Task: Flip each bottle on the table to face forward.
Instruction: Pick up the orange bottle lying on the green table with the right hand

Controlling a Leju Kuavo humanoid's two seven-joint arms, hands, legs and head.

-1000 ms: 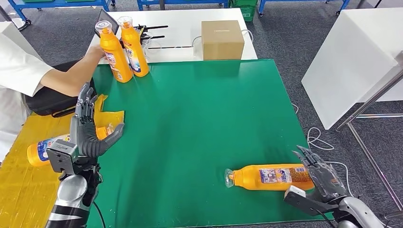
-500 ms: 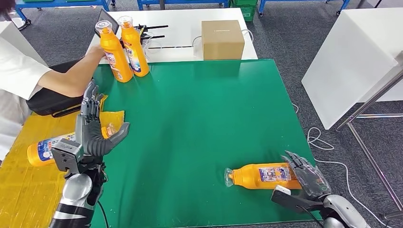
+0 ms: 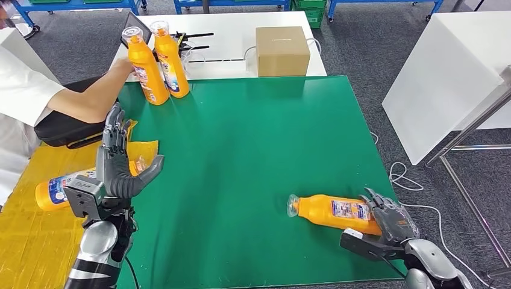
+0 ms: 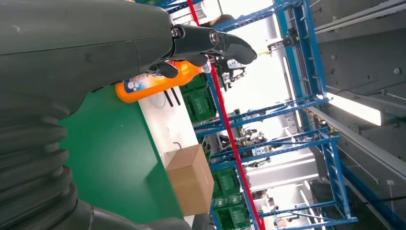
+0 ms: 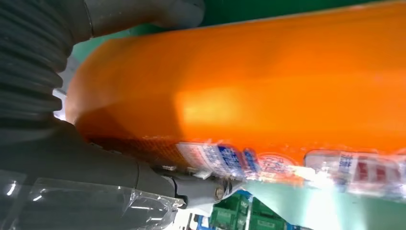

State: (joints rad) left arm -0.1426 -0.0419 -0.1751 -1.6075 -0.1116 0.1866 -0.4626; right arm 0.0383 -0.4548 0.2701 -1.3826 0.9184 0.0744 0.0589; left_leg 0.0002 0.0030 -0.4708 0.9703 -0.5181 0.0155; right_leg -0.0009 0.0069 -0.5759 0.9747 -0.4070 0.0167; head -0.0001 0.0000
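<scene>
An orange bottle (image 3: 331,210) lies on its side near the front right of the green mat (image 3: 253,150), cap pointing left. My right hand (image 3: 390,224) grips its base end; in the right wrist view the bottle (image 5: 268,86) sits between the thumb and the fingers (image 5: 201,189). My left hand (image 3: 120,165) is raised with fingers spread and holds nothing. Behind it a second orange bottle (image 3: 54,190) lies on a yellow cloth (image 3: 24,241). Two more bottles (image 3: 144,60) (image 3: 170,58) stand upright at the back left, where a person's hand (image 3: 123,66) touches one.
A cardboard box (image 3: 282,50) sits on the white table behind the mat. A black bag (image 3: 66,127) lies under the person's arm at the left. Another white table (image 3: 446,72) stands at the right, with cables on the floor beside it.
My right hand has closed around the bottle's base, and the bottle has swung slightly, with its cap end now further from me. My left hand stayed almost still.
</scene>
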